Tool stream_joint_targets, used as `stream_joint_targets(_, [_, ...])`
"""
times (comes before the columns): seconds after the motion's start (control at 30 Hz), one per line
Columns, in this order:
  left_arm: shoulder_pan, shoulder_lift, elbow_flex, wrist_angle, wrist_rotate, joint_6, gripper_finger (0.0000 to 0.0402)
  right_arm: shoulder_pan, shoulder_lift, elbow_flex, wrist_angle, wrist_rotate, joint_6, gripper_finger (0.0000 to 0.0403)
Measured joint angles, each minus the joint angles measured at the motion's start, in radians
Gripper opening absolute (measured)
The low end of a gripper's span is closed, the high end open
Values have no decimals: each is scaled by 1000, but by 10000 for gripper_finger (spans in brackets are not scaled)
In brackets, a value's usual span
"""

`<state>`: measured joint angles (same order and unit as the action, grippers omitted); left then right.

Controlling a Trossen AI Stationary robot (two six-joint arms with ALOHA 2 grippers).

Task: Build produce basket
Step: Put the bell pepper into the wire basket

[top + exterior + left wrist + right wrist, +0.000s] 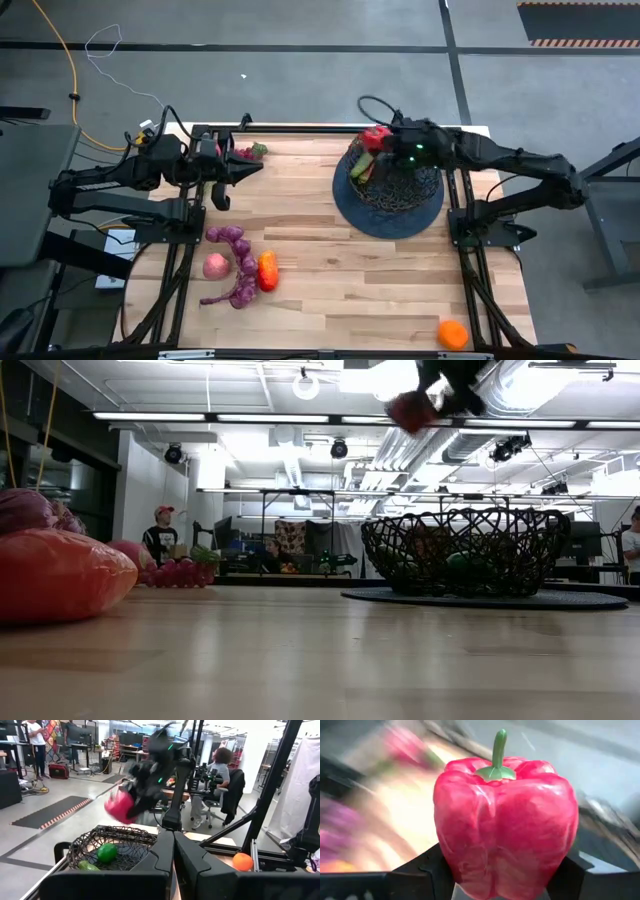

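The right gripper (382, 138) is clamped on a red pepper (505, 825), held high above the far-left rim of the basket (388, 196), which already holds green pieces. Judged risk: released this close to the rim, the pepper could strike the wire and bounce onto the table (330, 280). The left gripper (235, 168), fingers together and empty, waits near the table's far-left edge.

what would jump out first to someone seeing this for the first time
The red pepper, clamped in the right gripper above the basket's far-left rim. Next, the purple grapes with pink and orange pieces near the table's front left, and a lone orange at the front right.
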<state>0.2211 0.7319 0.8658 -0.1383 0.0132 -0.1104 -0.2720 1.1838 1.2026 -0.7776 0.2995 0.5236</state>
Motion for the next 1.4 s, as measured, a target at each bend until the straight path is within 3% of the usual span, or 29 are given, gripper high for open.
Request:
stream_joint_targets(0.13, [0,0,0,0,0,9,0,-107,58,-54,-174,-79,64,226])
stream_joint_targets(0.3, [1,0,0,0,-13,9,0,-189,148,-161,-62,-152,149,226])
stream_joint_targets(0.53, [1,0,0,0,-29,10,0,-257,280,-230,80,-152,374,226])
stream_joint_targets(0.8, [1,0,0,0,-51,21,0,-265,364,-229,112,-151,536,226])
stream_joint_targets(1.1, [1,0,0,1,-51,26,0,-265,412,-228,119,-112,559,228])
stream_joint_targets(1.23, [1,0,0,1,-51,27,0,-265,414,-228,126,-95,557,251])
stream_joint_targets(1.4, [1,0,0,1,-51,27,0,-265,414,-228,127,-67,552,316])
